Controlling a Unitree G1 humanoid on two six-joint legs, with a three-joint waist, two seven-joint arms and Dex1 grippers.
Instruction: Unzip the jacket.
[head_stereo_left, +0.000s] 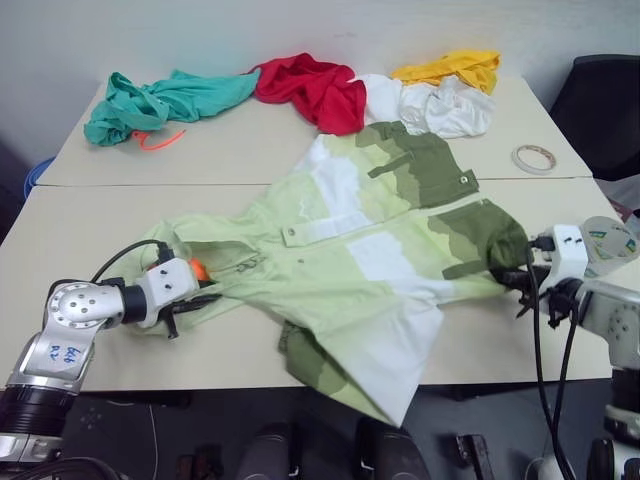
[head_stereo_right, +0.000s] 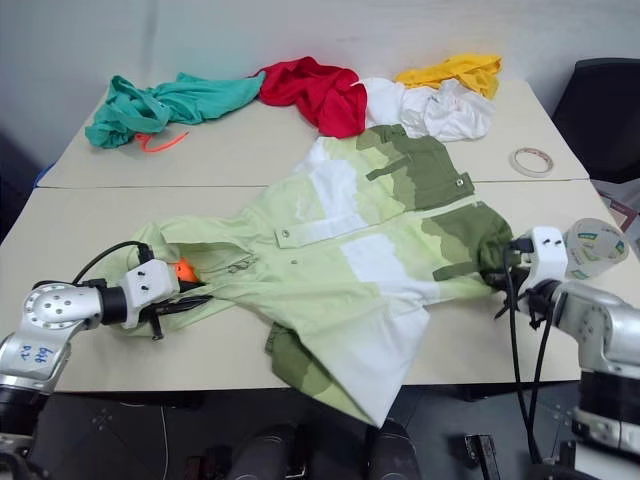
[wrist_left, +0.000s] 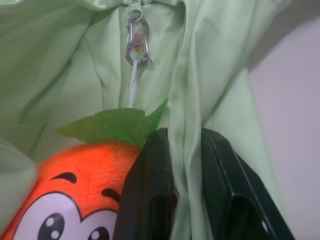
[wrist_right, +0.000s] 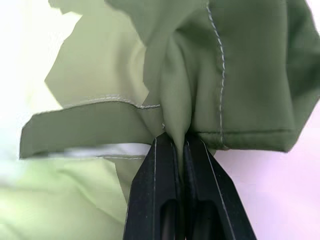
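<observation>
The jacket (head_stereo_left: 360, 250), in pale lime, white and olive blocks, lies spread across the table (head_stereo_left: 90, 230), with its lower end hanging over the front edge. My left gripper (head_stereo_left: 205, 298) is at the collar end, shut on a fold of pale green cloth (wrist_left: 187, 100). Beside its fingers (wrist_left: 150, 190) lies an orange plush charm (wrist_left: 85, 190), tied by a white cord to a silver clip (wrist_left: 136, 42) on the zipper pull. At the jacket's right edge my right gripper (head_stereo_left: 510, 278) is shut on a bunched olive hem (wrist_right: 175, 100).
At the back of the table lie a teal garment (head_stereo_left: 165, 103), a red one (head_stereo_left: 310, 90), a white one (head_stereo_left: 430, 105) and a yellow one (head_stereo_left: 450, 68). A tape roll (head_stereo_left: 534, 158) sits at the back right. A black chair (head_stereo_left: 605, 110) stands beyond the right edge.
</observation>
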